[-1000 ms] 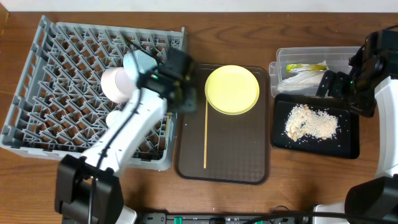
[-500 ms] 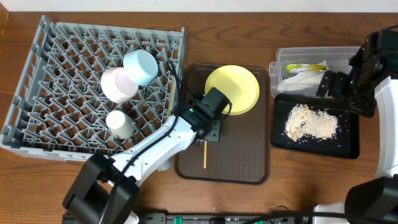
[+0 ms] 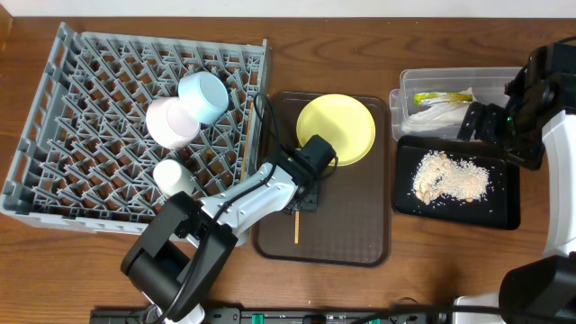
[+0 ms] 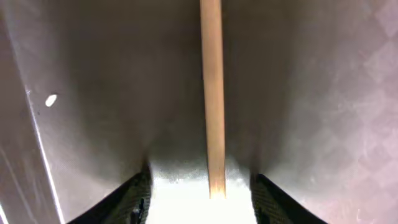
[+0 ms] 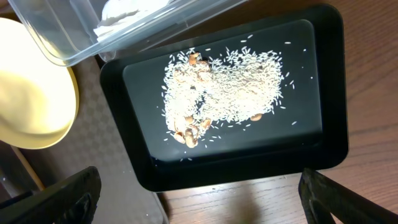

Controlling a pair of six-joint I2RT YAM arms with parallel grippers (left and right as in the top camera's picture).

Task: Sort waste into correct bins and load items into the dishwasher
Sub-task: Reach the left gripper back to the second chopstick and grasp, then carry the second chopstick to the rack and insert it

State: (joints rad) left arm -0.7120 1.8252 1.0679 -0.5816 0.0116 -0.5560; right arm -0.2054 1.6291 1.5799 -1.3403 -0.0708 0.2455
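Left gripper [image 3: 304, 191] has crossed from the rack [image 3: 90, 193] to the brown tray [image 3: 351, 238] over the past second, uncovering the blue bowl [image 3: 203, 95] it then hid; all else lies as before.

Overhead view: the left gripper stands over the brown tray's left half, above the chopstick [image 3: 295, 229], whose end shows on the robot's side of it.

Left wrist view: the chopstick runs lengthwise up the middle of the frame, flat on the brown tray. The jaws are parted, with one of the fingers [image 4: 124, 205] on each side of the chopstick's near end. There is a gap on both sides and no contact.

The plate [image 3: 336, 129] rests on the far part of the brown tray, just right of the left gripper. In the rack the blue bowl touches a pale bowl [image 3: 171, 121], with a small white cup [image 3: 171, 177] near them.

At right, the tub [image 3: 504, 81] holds the wrapper [image 3: 441, 96] and white paper [image 3: 432, 114]. The black tray [image 3: 504, 214], just beside the tub, carries the scraps [image 3: 450, 177].

Right wrist view: the right gripper [image 5: 199, 208] hovers above the black tray, jaws spread wide, holding nothing.
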